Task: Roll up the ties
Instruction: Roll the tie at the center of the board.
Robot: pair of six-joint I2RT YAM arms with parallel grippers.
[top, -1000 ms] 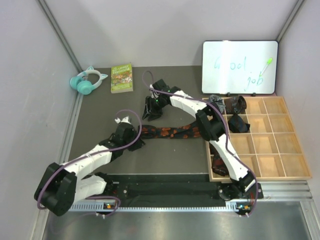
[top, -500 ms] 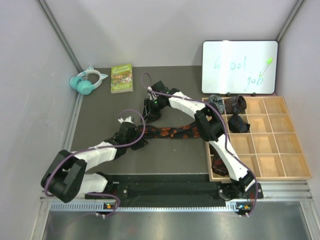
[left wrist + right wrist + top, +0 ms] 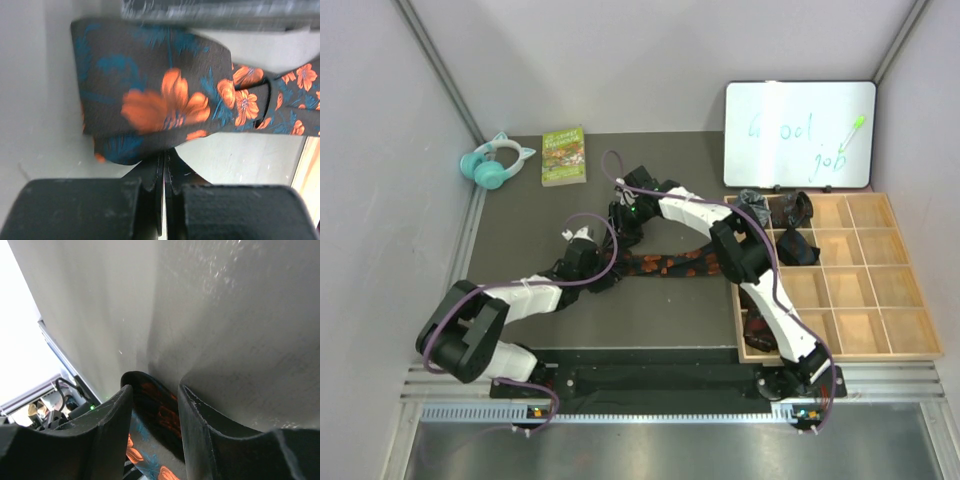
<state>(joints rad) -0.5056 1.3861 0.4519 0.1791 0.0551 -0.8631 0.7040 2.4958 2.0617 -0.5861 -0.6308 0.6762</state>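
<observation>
On the mat (image 3: 520, 240), the floral tie (image 3: 665, 266) lies flat, running 9 to 3 o'clock. Its wide end is doubled over, I judge to start a roll. My left gripper (image 3: 603, 272), arm stretched low toward 2 o'clock, is clamped tight on that fold's edge, apparently to anchor it. My right arm bends at the elbow toward 10 o'clock. The right gripper (image 3: 623, 228) hangs at 12 o'clock of the fold, fingers half-parted astride the strip, gripping nothing I can see.
</observation>
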